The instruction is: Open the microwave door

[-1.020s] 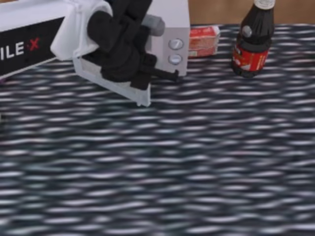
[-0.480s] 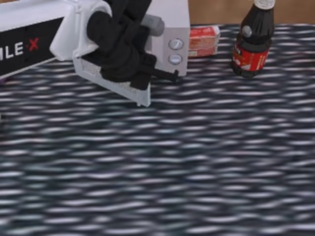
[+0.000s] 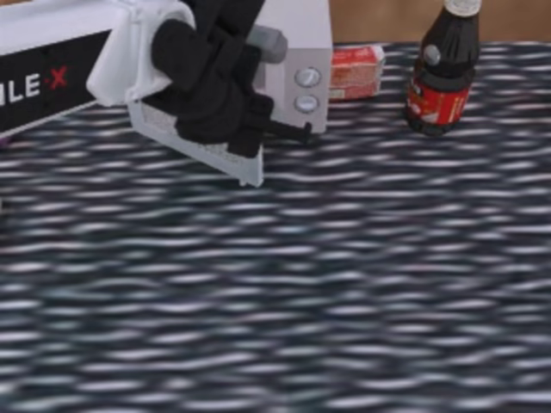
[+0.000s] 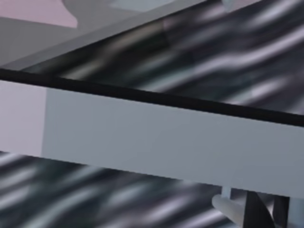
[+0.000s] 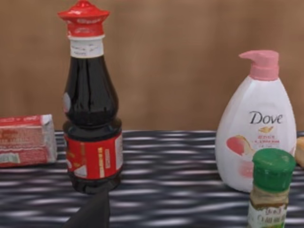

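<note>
The light grey microwave (image 3: 297, 34) stands at the table's far left-centre, with two silver knobs (image 3: 307, 77) on its right panel. The microwave door (image 3: 215, 159) is swung partway out toward the table's front, its free edge away from the body. My left gripper (image 3: 271, 129) reaches over the door near that free edge. In the left wrist view the door's edge (image 4: 166, 137) crosses as a pale band, and the gripper (image 4: 266, 216) is shut on the rod-shaped door handle (image 4: 225, 206). My right gripper (image 5: 95, 211) is outside the top view, facing the bottles.
A small red-and-white box (image 3: 357, 70) lies right of the microwave. A dark sauce bottle (image 3: 443, 77) with a red label stands farther right. The right wrist view also shows a white pump bottle (image 5: 259, 133) and a green-capped jar (image 5: 270, 190).
Almost nothing differs; the left arm and the open door have shifted only very slightly.
</note>
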Controlling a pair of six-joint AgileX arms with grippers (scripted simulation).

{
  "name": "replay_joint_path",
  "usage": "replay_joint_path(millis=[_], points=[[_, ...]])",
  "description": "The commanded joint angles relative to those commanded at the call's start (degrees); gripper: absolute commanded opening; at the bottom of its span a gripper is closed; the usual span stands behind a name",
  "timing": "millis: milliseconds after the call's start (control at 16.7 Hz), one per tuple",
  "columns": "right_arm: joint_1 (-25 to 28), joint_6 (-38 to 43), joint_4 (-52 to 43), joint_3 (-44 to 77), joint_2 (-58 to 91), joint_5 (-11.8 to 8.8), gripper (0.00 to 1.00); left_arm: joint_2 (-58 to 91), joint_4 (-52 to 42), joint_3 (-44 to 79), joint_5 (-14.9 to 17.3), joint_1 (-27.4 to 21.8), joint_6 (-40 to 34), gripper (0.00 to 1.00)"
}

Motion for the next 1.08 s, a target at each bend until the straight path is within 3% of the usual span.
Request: replay_joint_path(millis=[540,1080], points=[[0.0,0.0,0.0,0.0,0.0,0.0,1.00,0.1,0.1,-0.3,0.5,-0.2,0.0,0.00],[0.0,0.0,0.0,0.0,0.0,0.0,1.00,-4.5,1.5,-5.7,4.5,2.3,7.8,0.00]])
